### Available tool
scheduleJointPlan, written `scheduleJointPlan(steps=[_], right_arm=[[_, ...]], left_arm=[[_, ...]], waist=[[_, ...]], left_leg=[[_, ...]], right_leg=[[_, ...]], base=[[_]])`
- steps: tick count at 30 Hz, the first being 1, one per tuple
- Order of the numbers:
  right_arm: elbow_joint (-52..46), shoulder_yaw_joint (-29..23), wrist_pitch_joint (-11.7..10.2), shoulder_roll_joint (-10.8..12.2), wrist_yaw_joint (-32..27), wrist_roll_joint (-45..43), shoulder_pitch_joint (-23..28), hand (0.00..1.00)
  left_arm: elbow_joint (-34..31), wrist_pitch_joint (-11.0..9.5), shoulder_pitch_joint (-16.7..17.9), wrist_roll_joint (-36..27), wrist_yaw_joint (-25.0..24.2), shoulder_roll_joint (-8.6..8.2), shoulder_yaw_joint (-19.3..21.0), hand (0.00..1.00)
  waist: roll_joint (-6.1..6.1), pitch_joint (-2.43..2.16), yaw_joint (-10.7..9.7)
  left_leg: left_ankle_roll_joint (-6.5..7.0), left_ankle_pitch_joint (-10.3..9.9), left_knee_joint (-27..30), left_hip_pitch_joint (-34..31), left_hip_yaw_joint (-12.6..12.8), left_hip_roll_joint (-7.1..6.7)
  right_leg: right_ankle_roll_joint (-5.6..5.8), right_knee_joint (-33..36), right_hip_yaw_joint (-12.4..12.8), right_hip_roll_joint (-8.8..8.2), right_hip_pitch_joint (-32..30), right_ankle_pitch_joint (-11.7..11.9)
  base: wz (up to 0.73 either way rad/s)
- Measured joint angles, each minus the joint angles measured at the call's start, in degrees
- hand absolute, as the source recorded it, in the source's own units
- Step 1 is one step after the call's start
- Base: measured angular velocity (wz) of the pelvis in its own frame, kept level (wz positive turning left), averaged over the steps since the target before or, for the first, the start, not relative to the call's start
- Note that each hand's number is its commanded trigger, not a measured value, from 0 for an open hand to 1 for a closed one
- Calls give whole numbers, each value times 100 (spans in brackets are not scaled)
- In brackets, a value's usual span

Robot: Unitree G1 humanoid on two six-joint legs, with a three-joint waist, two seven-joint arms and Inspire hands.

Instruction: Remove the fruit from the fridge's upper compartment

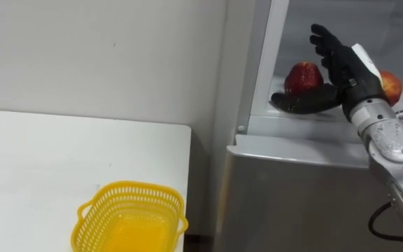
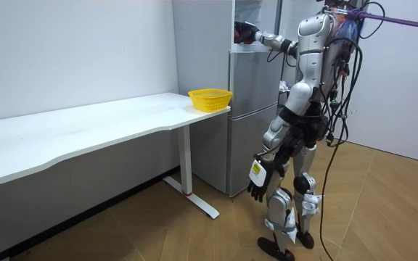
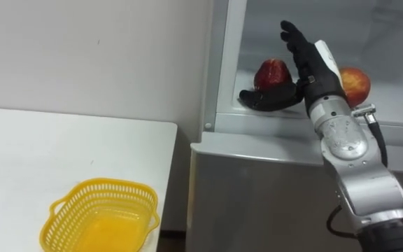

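Robot stands facing a grey fridge (image 1: 292, 199) at the end of a long white table (image 1: 47, 154), its right arm raised and reaching into the open upper compartment. Its right hand (image 1: 345, 70) is open inside that compartment, fingers (image 1: 325, 42) straight and pointing up, thumb spread out toward the robot's left along the shelf (image 1: 285, 124). A dark red apple (image 1: 301, 78) sits on the shelf just beside the palm, above the outstretched thumb and left of the fingers (whether the hand actually touches the fruit cannot be told). The hand is not curled round it. A second apple (image 1: 392, 85), red with a yellowish side, sits on the same shelf on the far side of the hand, partly hidden behind the wrist. On the table's corner nearest the fridge stands a yellow plastic basket (image 1: 129, 217) with a latticed wall and two handles. In the room view the left hand (image 2: 258, 190) hangs low at the robot's side, well apart from fridge and table; whether it is open or closed cannot be told from that distance
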Motion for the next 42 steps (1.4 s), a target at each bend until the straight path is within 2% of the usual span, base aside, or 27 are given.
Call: scheduleJointPlan(steps=[6,13,21,22,23,24,26,34,42], right_arm=[[219,0,43,-56,298,165,-80,0],[692,-1,50,-65,648,300,-234,0],[1251,-81,153,-94,1113,697,-381,0],[1353,-79,163,-99,1175,698,-427,14],[1394,-79,166,-104,1200,698,-437,49],[1441,-79,175,-109,1255,697,-437,74],[1473,-80,198,-124,1319,690,-442,100],[1574,-114,292,-131,1404,692,-492,100],[1599,-314,286,-142,1326,696,-499,100]], left_arm=[[-8,12,-17,-23,-71,-5,107,0],[81,26,-17,-23,-49,-4,111,0],[145,142,-22,-21,-45,-4,116,0],[145,178,-27,-17,-45,-4,118,0],[145,201,-32,-18,-45,-4,119,0],[145,235,-34,-18,-44,-4,119,0],[145,271,-46,-18,-44,-5,133,0],[145,449,-80,-16,-47,-4,140,0],[145,483,-94,-14,-48,-4,139,0]], waist=[[-17,-10,-9],[-45,12,-18],[-108,-12,-17],[-114,-10,-6],[-118,-7,-4],[-120,-6,0],[-122,-4,8],[-115,3,11],[-79,29,30]], left_leg=[[0,0,20,7,0,1],[-4,4,-8,89,-3,1],[-4,12,-1,111,-26,-2],[-4,12,0,131,-26,0],[-5,11,0,143,-26,0],[-5,11,0,163,-26,0],[-5,11,-1,178,-26,-1],[-6,10,-1,217,-28,3],[-7,9,-14,230,-27,8]], right_leg=[[-1,0,12,2,20,0],[-4,-4,20,5,83,2],[-6,-2,14,3,118,3],[-6,-2,17,4,133,4],[-6,-2,17,5,147,3],[-6,-2,18,4,171,3],[-6,-3,16,1,187,3],[-6,-10,9,7,241,3],[-5,-10,15,13,245,3]], base=[[0],[0],[0],[0],[0],[0],[0],[0],[0]])
